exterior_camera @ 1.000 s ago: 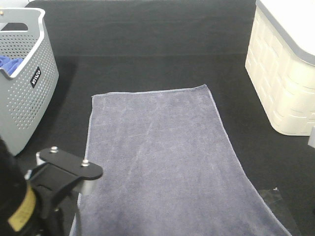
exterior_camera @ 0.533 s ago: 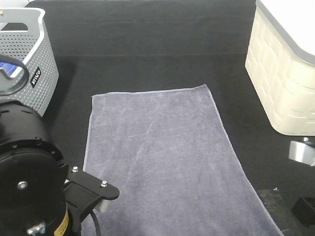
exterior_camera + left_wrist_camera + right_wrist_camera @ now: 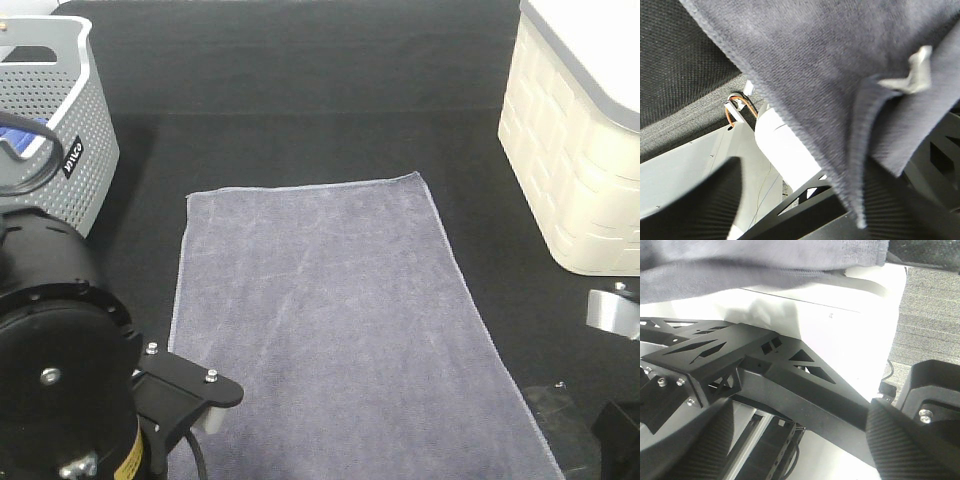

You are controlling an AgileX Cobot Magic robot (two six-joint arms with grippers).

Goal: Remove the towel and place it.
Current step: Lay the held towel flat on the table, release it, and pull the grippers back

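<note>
Two hands sit by the black bench's [image 3: 300,70] near edge. At the far left corner stands a grey perforated plastic basket [image 3: 70,190]. A large grey-lavender terry towel [image 3: 330,300] lies flat mid-bench, its near end draped over the near edge. A cream moulded tub [image 3: 580,150] stands at the right edge. The left hand [image 3: 800,205] is spread wide and grips nothing, with a labelled towel corner dangling between its fingers. The right hand [image 3: 795,445] is spread wide and empty below the hem. Pinching too little hem could let the corner slip, and uneven pulls would likely bunch the towel.
</note>
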